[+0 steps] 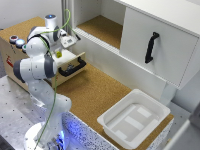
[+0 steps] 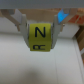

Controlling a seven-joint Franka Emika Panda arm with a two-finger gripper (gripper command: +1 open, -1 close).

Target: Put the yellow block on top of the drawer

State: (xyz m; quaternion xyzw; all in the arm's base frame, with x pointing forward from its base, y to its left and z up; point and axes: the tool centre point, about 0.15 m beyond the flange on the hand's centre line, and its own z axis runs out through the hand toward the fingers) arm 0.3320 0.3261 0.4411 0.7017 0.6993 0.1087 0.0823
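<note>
The yellow block (image 2: 41,33), marked with a black N, sits squeezed between my two fingers (image 2: 22,26), so my gripper (image 2: 41,36) is shut on it. In the exterior view the gripper (image 1: 59,50) hangs with the yellow block (image 1: 58,53) just over the pulled-out drawer (image 1: 76,61), close to the front of the wooden box (image 1: 10,52). The drawer's black curved handle (image 1: 73,68) points toward the cork floor. In the wrist view a pale surface lies under the block; I cannot tell if block and surface touch.
Coloured round buttons (image 1: 16,41) sit on top of the wooden box. A large white cabinet with a black-handled door (image 1: 151,47) stands at the exterior view's right. A white tray (image 1: 134,118) lies on the cork mat in front.
</note>
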